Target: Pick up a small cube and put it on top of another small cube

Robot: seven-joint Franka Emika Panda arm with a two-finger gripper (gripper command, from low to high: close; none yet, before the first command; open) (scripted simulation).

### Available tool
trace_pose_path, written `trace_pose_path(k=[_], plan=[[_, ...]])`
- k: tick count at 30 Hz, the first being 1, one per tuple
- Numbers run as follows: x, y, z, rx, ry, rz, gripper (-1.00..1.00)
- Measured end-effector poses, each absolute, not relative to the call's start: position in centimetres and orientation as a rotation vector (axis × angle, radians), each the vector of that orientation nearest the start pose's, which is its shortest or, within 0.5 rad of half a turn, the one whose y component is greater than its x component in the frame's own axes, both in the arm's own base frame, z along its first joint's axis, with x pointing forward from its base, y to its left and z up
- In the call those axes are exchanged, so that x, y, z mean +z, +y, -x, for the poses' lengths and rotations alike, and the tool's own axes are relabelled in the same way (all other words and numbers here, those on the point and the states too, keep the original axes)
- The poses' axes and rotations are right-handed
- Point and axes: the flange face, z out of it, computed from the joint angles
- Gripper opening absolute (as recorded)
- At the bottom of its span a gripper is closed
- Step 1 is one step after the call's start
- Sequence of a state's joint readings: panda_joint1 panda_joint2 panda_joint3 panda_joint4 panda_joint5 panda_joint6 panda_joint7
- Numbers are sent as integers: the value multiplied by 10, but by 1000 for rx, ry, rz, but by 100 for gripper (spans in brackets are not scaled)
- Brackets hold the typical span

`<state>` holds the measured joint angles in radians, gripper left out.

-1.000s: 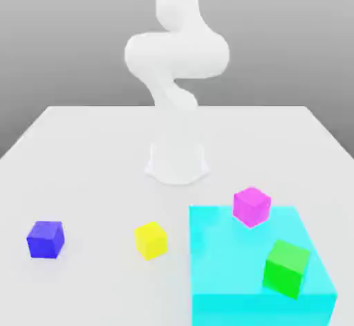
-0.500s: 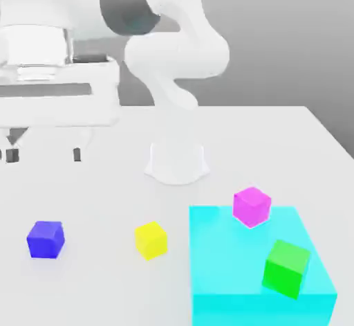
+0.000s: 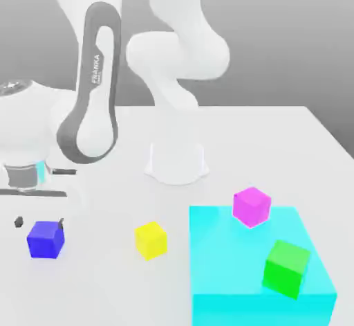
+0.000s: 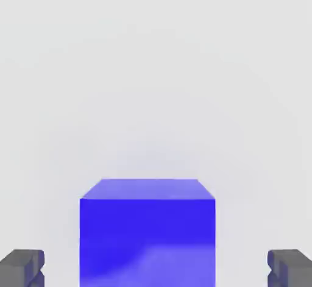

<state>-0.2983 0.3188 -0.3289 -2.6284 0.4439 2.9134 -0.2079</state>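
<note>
A small blue cube rests on the white table at the exterior view's left. My gripper hangs just above it, open, its two dark fingertips spread wider than the cube and apart from it. The hand view looks onto the blue cube, with the grey fingertips on either side of it. A yellow cube lies on the table further to the right. A magenta cube and a green cube sit on the cyan block.
The arm's white base stands at the middle of the table behind the cubes. The raised cyan block fills the near right corner. Bare table lies in front of the blue and yellow cubes.
The arm swung into the exterior view from the left and came down. The hand dropped from well above the table to just over the blue cube. The cubes have not moved.
</note>
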Motion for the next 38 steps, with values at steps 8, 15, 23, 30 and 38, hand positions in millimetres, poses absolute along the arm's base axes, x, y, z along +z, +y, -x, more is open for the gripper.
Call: trace_pose_path(k=[8, 15, 23, 30, 38], plan=[[135, -274, -312, 0, 1280, 2870, -100], [186, -275, -313, -2, 1279, 2872, -100], [250, -102, -452, 15, 567, 3049, -100], [331, 138, -487, 12, -183, 3120, -100], [293, 170, -484, 4, -270, 3126, 100]])
